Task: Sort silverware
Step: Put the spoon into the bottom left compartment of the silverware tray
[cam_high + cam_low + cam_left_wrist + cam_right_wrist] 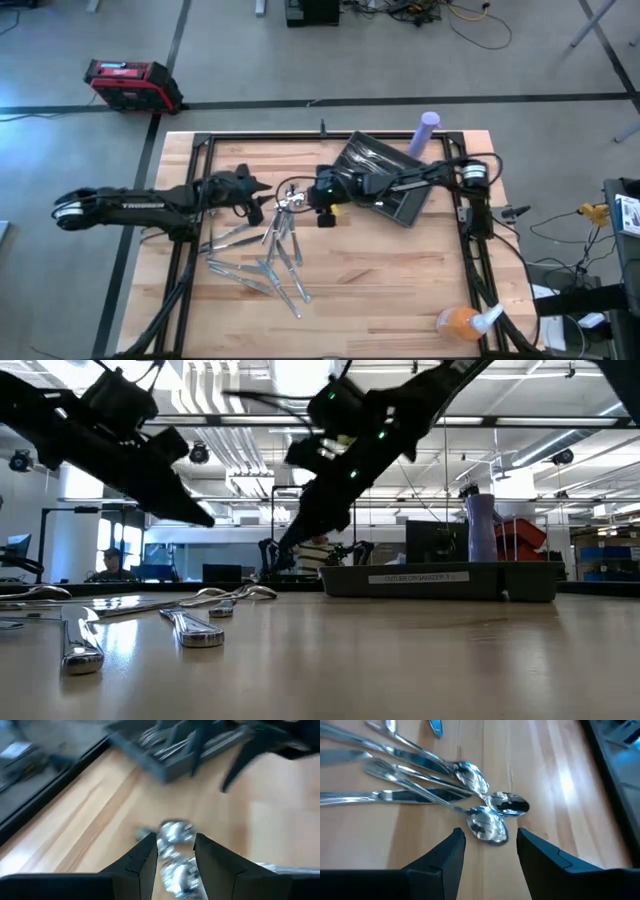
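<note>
Both arms reach inward, left pincer (175, 857) and right pincer (487, 847) parted.

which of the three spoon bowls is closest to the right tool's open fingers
The spoon whose bowl lies directly between the right tool's open fingers. The other two bowls, one darker and one longer, lie farther ahead of the fingers, beyond it.

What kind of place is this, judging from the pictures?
Probably a robotics lab or workshop: a wooden table in a dark frame, cables on the concrete floor, and a red toolbox.
</note>
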`<act>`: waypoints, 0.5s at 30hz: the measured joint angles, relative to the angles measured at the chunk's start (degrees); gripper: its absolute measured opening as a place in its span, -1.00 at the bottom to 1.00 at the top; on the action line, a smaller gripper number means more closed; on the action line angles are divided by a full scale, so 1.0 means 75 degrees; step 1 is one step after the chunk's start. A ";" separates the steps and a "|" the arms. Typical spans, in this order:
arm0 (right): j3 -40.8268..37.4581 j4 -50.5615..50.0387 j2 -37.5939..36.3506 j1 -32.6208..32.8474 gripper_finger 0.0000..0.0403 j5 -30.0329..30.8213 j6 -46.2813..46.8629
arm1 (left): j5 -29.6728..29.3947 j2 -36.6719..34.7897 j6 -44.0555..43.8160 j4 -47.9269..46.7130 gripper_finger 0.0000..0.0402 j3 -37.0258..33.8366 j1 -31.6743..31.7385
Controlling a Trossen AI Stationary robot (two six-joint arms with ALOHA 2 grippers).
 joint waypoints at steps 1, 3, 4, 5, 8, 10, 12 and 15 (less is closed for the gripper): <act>0.0140 -0.0091 0.0218 0.0000 -0.18 0.0002 -0.0068 | -0.0264 0.0086 -0.0078 -0.0014 -0.41 -0.0035 0.0000; 0.0440 -0.0252 0.0595 0.0003 -0.16 -0.0002 -0.0289 | -0.0714 0.0248 -0.0180 0.0009 -0.41 -0.0053 0.0003; 0.0591 -0.0391 0.0770 0.0003 -0.16 0.0005 -0.0424 | -0.0821 0.0363 -0.0204 0.0084 -0.41 -0.0053 0.0006; 0.0755 -0.0453 0.0917 0.0005 -0.15 0.0030 -0.0491 | -0.0905 0.0492 -0.0208 0.0186 -0.41 -0.0053 0.0009; 0.1207 -0.0654 0.1357 -0.0037 -0.13 0.0057 -0.0759 | -0.0902 0.0892 -0.0211 0.0459 -0.41 -0.0062 0.0002; 0.1438 -0.0730 0.1606 -0.0081 -0.13 0.0138 -0.0870 | -0.0902 0.1241 -0.0215 0.0646 -0.41 -0.0062 0.0003; 0.1678 -0.0712 0.1821 -0.0113 -0.15 0.0217 -0.1043 | -0.0902 0.1554 -0.0234 0.0739 -0.41 -0.0062 0.0006; 0.1928 -0.0727 0.2053 -0.0169 -0.19 0.0359 -0.1259 | -0.0903 0.2018 -0.0237 0.1066 -0.41 -0.0062 0.0006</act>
